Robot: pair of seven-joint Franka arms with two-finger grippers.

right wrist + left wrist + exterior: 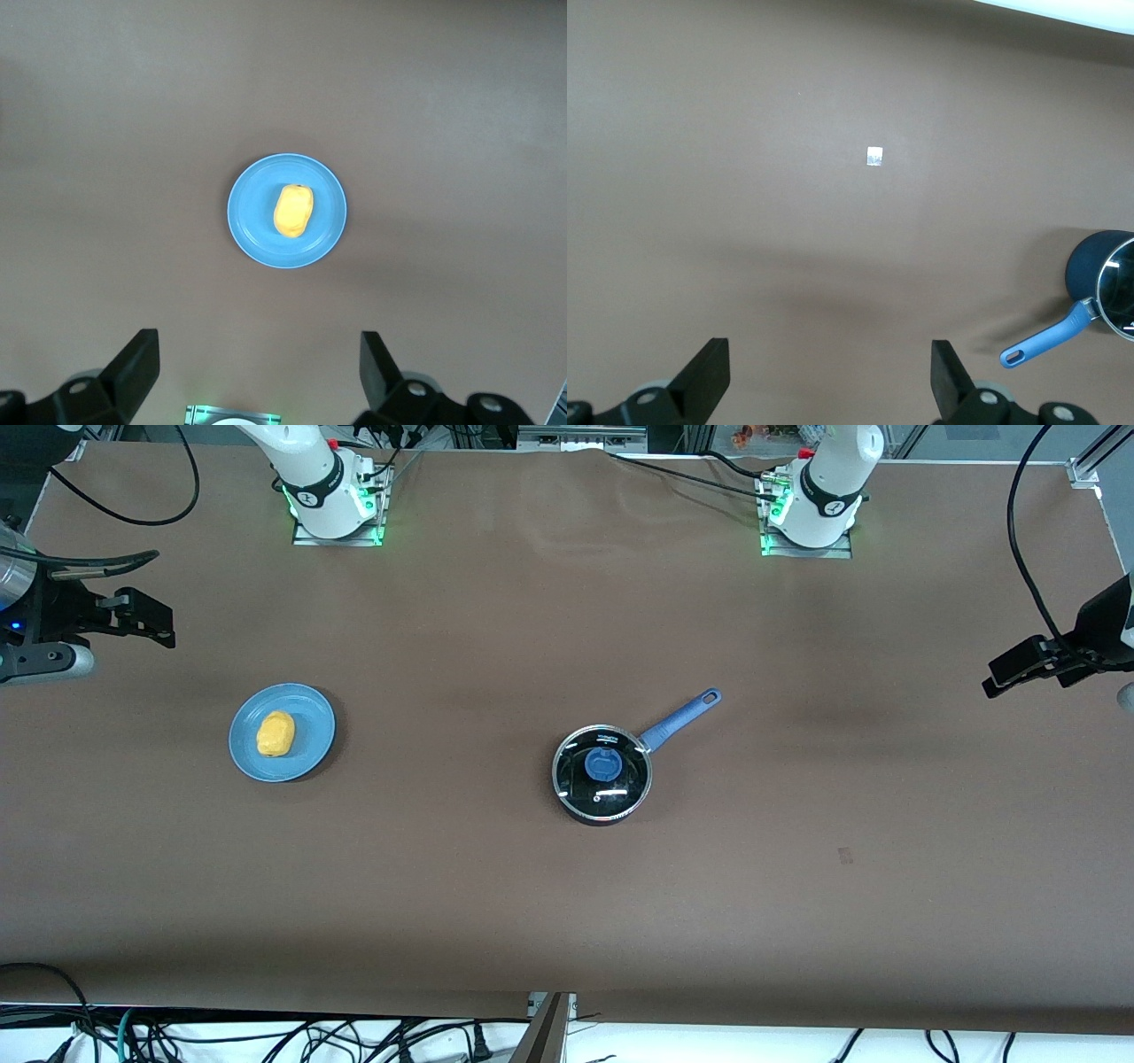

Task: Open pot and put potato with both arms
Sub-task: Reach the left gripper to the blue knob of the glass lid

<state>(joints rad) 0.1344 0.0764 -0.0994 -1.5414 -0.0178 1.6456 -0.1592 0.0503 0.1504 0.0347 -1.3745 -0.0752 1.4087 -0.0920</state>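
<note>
The black pot (602, 775) stands mid-table with its glass lid on, blue knob (602, 764) on top, blue handle (680, 717) pointing toward the left arm's base. The yellow potato (275, 733) lies on a light-blue plate (306, 757) toward the right arm's end. My left gripper (1010, 673) is open and empty, high over the left arm's end of the table; its wrist view (830, 354) shows the pot (1090, 266) at the edge. My right gripper (146, 615) is open and empty, high over the right arm's end; its wrist view (260, 350) shows the potato (292, 211) on the plate (252, 217).
A brown cloth covers the table. A small white tag (875, 157) lies on it, seen as a faint mark (845, 856) nearer the front camera than the pot. The arm bases (332, 496) (811, 509) stand along the back edge. Cables hang at the front edge.
</note>
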